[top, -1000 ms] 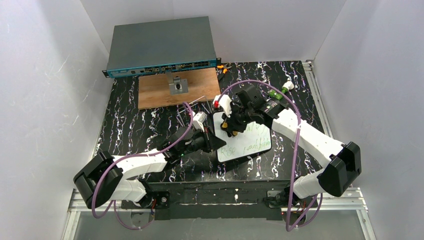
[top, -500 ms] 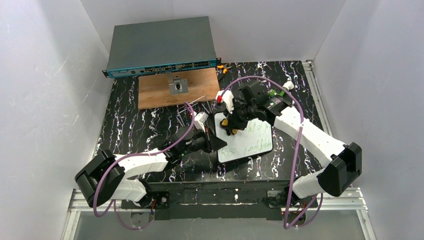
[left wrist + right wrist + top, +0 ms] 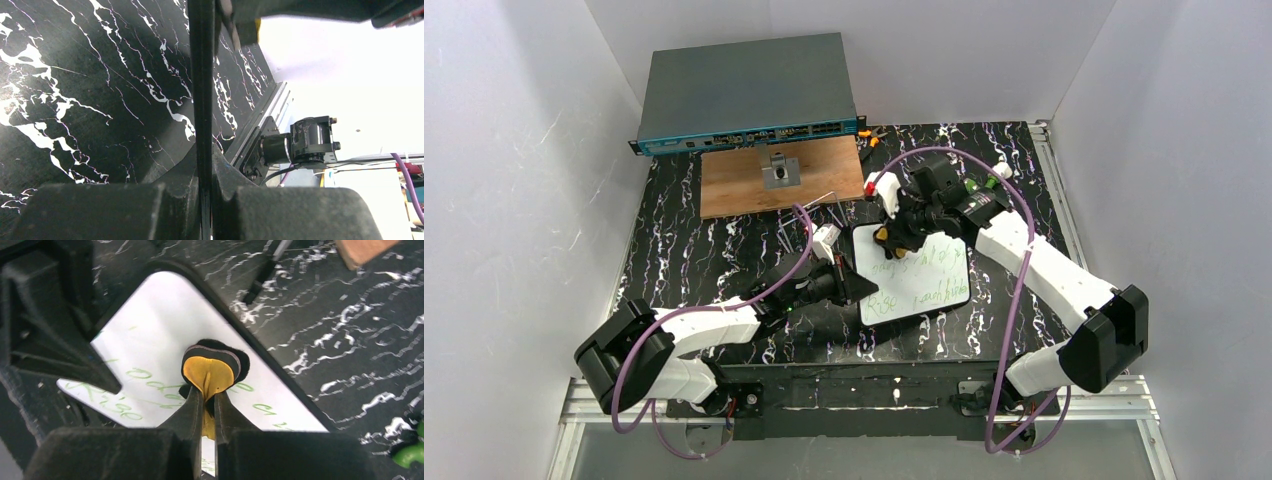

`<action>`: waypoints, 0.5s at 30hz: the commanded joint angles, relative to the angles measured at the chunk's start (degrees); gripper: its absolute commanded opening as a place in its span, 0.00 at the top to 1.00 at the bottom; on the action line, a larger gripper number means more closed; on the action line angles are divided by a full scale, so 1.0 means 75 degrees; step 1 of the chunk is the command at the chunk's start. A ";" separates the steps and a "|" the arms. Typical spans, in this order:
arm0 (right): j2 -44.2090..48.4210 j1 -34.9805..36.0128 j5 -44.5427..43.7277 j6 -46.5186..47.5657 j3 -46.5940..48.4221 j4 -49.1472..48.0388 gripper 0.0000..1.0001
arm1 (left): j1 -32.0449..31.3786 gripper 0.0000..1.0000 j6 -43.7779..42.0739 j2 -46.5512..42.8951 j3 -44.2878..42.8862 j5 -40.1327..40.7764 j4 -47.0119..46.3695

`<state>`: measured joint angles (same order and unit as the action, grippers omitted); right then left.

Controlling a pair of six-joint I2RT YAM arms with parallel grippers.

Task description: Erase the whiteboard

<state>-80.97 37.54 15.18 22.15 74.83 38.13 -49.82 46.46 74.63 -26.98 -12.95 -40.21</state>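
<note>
The whiteboard [image 3: 924,278] is held up above the black marbled table with green writing across it. My left gripper [image 3: 856,283] is shut on its left rim; the left wrist view shows that rim [image 3: 202,75] edge-on, running up from between the closed jaws of the left gripper [image 3: 205,155]. My right gripper [image 3: 890,238] is shut on a yellow eraser [image 3: 210,371] with a black felt face. The felt presses on the whiteboard [image 3: 150,325] near its far left corner, just above a line of green words. The board around the eraser's far side looks wiped white.
A brown wooden panel [image 3: 779,175] with a metal fitting lies behind the board, and a grey network switch [image 3: 744,95] stands at the back. Thin metal rods [image 3: 789,228] lie left of the board. A green marker [image 3: 972,186] rests by the right arm. White walls enclose the table.
My right gripper has slid the eraser toward the board's far edge and slightly right. The left gripper and the whiteboard have stayed put.
</note>
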 commanded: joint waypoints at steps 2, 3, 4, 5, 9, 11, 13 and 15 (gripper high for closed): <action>0.0175 0.0369 0.1560 0.0920 -0.0092 0.0782 0.99 | -0.0013 1.00 -0.0351 0.0071 -0.0136 -0.0263 0.0240; 0.0168 0.0474 0.1642 0.1007 -0.0103 0.0842 0.99 | -0.0019 1.00 -0.0354 0.0071 -0.0133 -0.0274 0.0231; 0.0161 0.0563 0.1639 0.1029 -0.0115 0.0860 0.99 | -0.0014 1.00 -0.0358 0.0063 -0.0124 -0.0278 0.0239; 0.0141 0.0611 0.1569 0.0973 -0.0112 0.0807 0.99 | -0.0013 1.00 -0.0352 0.0048 -0.0124 -0.0272 0.0231; 0.0030 0.0572 0.0085 0.0312 -0.0049 0.0099 0.99 | -0.0014 1.00 -0.0369 -0.0038 -0.0084 -0.0246 0.0252; 0.0000 0.0435 -0.0648 0.0023 0.0029 -0.0208 0.99 | -0.0013 1.00 -0.0369 -0.0051 -0.0071 -0.0242 0.0243; -0.0020 0.0200 -0.1133 -0.0193 0.0143 -0.0372 0.99 | -0.0014 1.00 -0.0368 -0.0053 -0.0070 -0.0269 0.0234; -0.0038 0.0030 -0.1454 -0.0337 0.0235 -0.0481 0.99 | -0.0013 1.00 -0.0378 -0.0047 -0.0092 -0.0280 0.0250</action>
<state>-80.97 40.66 14.13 23.49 74.17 39.75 -49.71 46.63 74.65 -26.98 -13.06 -40.14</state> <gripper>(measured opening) 0.086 0.043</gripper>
